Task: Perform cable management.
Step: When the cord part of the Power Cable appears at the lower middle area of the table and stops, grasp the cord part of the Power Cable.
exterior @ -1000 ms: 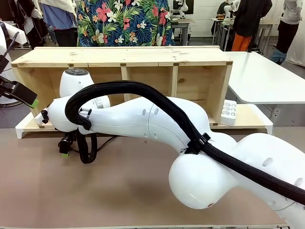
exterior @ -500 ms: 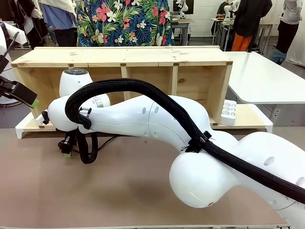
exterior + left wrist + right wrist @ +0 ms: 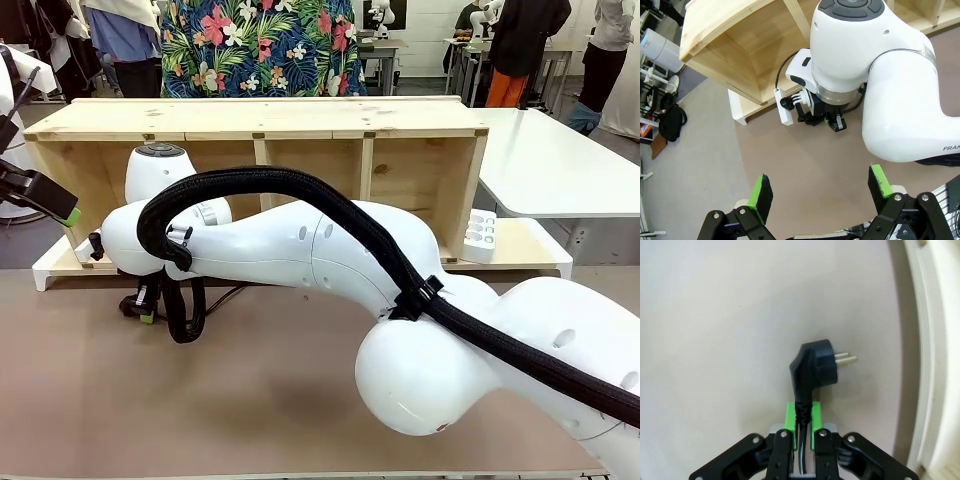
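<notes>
Right gripper clamped on cable just behind plug, by table far edge. Likely light, floppy, glossy; stiff neck best hold. Left gripper wide, empty.

R arm is stretching across the middle to the robot's left side, wrist pointing straight down. R gripper is pinching the cable just behind its plug, pads nearly touching. L gripper is hovering higher up, jaws spread wide, gripping nothing.
</notes>
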Available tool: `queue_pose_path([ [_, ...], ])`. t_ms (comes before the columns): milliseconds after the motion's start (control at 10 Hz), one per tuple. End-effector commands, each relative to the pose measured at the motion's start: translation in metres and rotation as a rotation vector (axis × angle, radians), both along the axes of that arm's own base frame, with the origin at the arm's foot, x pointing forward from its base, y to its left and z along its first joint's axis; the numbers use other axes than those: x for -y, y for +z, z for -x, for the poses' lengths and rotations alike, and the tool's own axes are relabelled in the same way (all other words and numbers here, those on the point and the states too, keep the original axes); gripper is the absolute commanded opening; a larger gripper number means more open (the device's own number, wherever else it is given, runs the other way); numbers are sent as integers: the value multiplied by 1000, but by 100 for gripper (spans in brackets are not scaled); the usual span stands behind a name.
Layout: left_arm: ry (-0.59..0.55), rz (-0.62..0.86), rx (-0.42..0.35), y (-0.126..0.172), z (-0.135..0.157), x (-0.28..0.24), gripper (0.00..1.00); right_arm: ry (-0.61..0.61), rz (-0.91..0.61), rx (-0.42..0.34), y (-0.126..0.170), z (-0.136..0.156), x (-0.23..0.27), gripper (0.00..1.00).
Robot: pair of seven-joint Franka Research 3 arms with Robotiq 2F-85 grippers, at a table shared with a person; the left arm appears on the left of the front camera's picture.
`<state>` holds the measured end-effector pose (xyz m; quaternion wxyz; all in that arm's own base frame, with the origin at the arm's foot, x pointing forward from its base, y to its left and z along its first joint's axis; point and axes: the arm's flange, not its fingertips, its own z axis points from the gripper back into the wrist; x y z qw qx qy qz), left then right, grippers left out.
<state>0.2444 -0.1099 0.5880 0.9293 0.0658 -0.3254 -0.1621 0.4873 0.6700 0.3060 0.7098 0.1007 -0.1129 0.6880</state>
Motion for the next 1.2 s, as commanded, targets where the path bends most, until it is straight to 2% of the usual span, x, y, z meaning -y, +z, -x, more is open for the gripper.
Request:
queue_pose_path([
  [0,-3,-4,2,0,-1,0,100,-25,-20,1,3,-27,-36,0],
  [400,-3,-4,2,0,-1,0,100,-16,-20,1,2,-28,-35,0],
  [500,-3,-4,2,0,-1,0,100,-13,-19,8,-1,-2,-1,0],
  [1100,-3,-4,2,0,-1,0,100,-13,-19,8,-1,-2,-1,0],
])
